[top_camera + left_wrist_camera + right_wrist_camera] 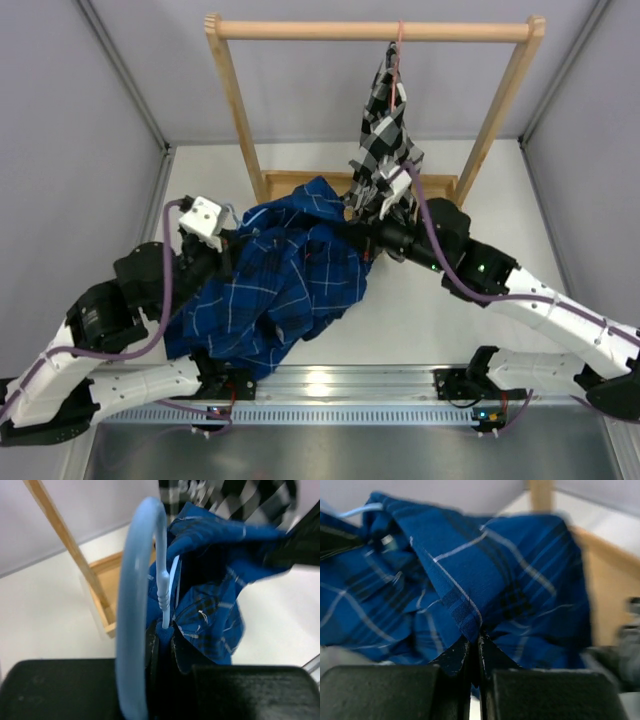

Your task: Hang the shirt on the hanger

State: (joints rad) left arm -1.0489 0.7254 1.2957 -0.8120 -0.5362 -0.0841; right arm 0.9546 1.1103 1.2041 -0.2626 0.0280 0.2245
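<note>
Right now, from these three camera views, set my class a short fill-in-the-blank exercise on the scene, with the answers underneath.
1. The hanger gripped by the left hand is light ____ in colour.
2. Counting the dark blue shirt that the right hand is shut on, the top view shows ____ shirts in all.
3. The checked shirt on the wooden rack is black and ____.

Missing words: blue; two; white.
</note>
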